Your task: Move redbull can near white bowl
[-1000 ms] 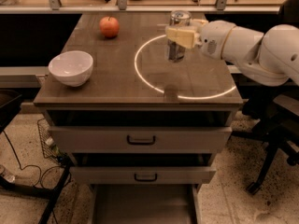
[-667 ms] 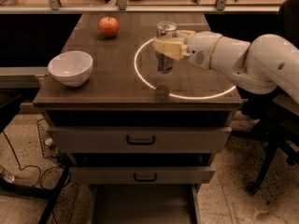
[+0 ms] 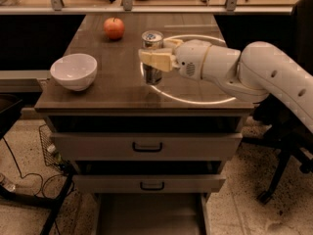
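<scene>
- Brown wood-topped cabinet with two handled drawers fills most of the view. Its lowest part is cut off by the bottom edge.
- White rounded robot arm reaches in from the right over the top. Its upper end runs out of frame (base not seen).
- Dark office chair to the right of the cabinet is mostly hidden behind the arm. Only a leg and a castor are clear.
- Thin bright ring of light lies on the right half of the top, with part of its arc hidden by arm and can.
- Round glossy white bowl sits upright near the front-left corner.
- The gripper is over mid-table, at the ring's left edge. Its beige fingers pinch the can at mid-height, the rear finger mostly hidden.
- Slim silvery-grey redbull can with dark panels is upright in that grip, right of the bowl and apart from it. Can't tell whether its base touches the top (middle covered).
- Red-orange round apple sits at the back left, behind the bowl.
- Dark cables on the floor at left are hard to make out.
</scene>
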Robot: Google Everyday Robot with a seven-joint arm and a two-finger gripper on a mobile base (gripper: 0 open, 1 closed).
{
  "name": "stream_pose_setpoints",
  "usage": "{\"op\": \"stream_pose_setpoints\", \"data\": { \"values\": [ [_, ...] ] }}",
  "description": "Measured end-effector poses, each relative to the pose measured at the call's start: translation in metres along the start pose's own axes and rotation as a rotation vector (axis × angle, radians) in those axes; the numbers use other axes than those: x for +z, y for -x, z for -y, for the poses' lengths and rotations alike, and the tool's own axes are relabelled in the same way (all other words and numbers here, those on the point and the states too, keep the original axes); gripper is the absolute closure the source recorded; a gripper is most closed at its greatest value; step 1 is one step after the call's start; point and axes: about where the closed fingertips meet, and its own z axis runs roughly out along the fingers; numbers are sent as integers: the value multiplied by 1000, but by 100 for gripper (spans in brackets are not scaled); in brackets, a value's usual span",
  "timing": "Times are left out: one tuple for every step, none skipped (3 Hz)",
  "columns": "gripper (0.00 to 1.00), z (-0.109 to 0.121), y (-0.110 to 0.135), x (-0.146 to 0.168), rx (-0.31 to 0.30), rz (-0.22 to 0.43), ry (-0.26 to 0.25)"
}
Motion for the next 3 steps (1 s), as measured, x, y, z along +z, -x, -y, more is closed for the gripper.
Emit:
{"op": "stream_pose_setpoints", "data": {
  "values": [
    [100, -20, -6, 18, -3, 9, 60],
    [100, -39, -9, 39, -30, 12, 109],
    [100, -44, -13, 53, -49, 6, 124]
  ]
}}
